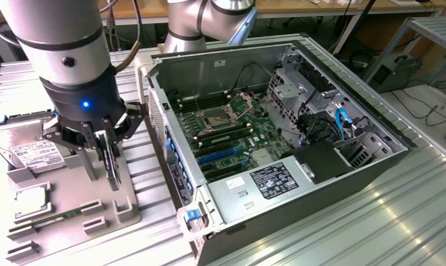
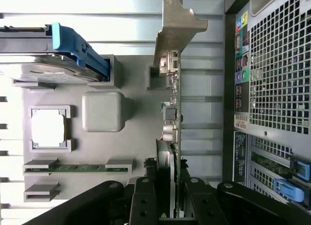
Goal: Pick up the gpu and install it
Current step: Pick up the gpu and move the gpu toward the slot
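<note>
The gpu (image 1: 113, 173) is a thin dark card that I see edge-on, standing upright over the grey fixture tray (image 1: 127, 208) at the exterior view's left. My gripper (image 1: 107, 158) is shut on its upper edge. From the wrist, the gpu (image 2: 174, 113) runs away from the gripper (image 2: 170, 200), with black fingers (image 2: 144, 200) pressed on both faces. Its silvery bracket (image 2: 177, 30) is at the far end, near a small grey holder (image 2: 155, 77). I cannot tell whether the card still touches that holder.
The open computer case (image 1: 341, 100) lies to the exterior view's right of the tray, its motherboard with blue slots (image 1: 219, 155) exposed. On the tray sit a hard drive (image 1: 23, 149), a processor (image 1: 32, 199) and a green memory stick (image 1: 56, 218). The case's perforated rear panel (image 2: 277, 64) is close beside the card.
</note>
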Robot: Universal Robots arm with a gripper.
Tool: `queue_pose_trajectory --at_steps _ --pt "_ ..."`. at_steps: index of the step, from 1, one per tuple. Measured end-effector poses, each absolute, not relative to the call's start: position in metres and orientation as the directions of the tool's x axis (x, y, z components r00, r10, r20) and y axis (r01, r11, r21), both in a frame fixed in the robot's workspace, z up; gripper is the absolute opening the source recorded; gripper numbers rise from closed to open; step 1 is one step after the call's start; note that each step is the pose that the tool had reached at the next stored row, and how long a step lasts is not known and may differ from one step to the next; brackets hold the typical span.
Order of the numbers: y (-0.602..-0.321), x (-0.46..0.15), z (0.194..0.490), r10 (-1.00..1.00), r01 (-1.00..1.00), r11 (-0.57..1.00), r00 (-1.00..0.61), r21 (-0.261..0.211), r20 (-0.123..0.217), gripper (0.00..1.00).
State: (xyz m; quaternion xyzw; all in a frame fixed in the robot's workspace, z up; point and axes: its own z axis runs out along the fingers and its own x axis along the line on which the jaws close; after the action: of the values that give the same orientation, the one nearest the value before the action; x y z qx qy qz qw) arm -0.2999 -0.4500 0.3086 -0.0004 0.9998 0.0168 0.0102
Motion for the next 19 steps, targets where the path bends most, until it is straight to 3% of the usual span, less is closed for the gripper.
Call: queue_pose_trajectory --at_steps 19 --pt "-0.45 -0.3 0.38 -0.001 -0.001 1.0 -1.0 0.029 -0.02 0.27"
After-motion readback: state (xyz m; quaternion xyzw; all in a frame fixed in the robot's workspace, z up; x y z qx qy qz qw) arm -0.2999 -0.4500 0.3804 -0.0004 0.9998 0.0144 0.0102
